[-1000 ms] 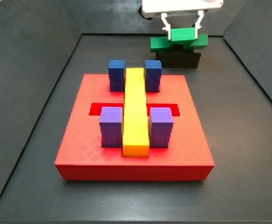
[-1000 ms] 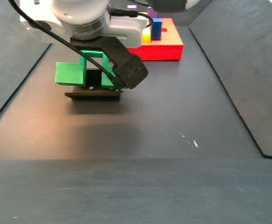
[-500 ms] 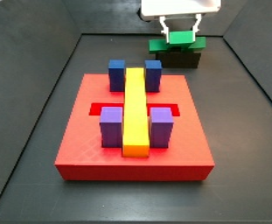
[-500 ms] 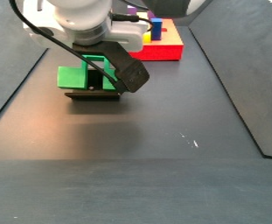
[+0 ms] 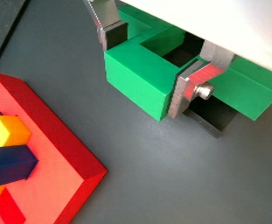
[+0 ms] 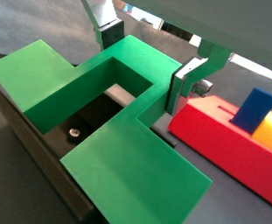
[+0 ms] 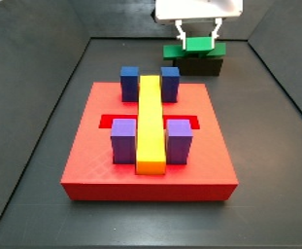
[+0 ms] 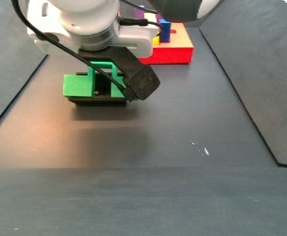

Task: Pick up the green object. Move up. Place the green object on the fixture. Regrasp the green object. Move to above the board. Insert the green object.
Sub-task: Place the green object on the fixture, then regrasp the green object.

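Observation:
The green object (image 7: pixel 192 47) lies at the far end of the floor, on top of the dark fixture (image 7: pixel 200 64). My gripper (image 7: pixel 196 37) comes down onto it from above. In both wrist views the silver fingers (image 5: pixel 194 84) (image 6: pixel 183 80) press on opposite faces of the green object's (image 5: pixel 141 77) (image 6: pixel 115 149) raised centre block, so the gripper (image 5: pixel 149 59) (image 6: pixel 146 56) is shut on it. A side view shows the green object (image 8: pixel 79 86) low over the fixture (image 8: pixel 102 100) (image 8: pixel 102 78) with the gripper around it. The red board (image 7: pixel 151 156) lies apart from both, nearer the front.
On the board stand blue blocks (image 7: pixel 130 82), purple blocks (image 7: pixel 123 141) and a long yellow bar (image 7: pixel 151 122). A corner of the board (image 5: pixel 38 166) (image 6: pixel 226 149) shows in both wrist views. Raised dark walls (image 7: pixel 277 88) line the floor's sides.
The gripper has come down with the green object in its hold, bringing the piece onto the fixture. The board and its blocks have not moved.

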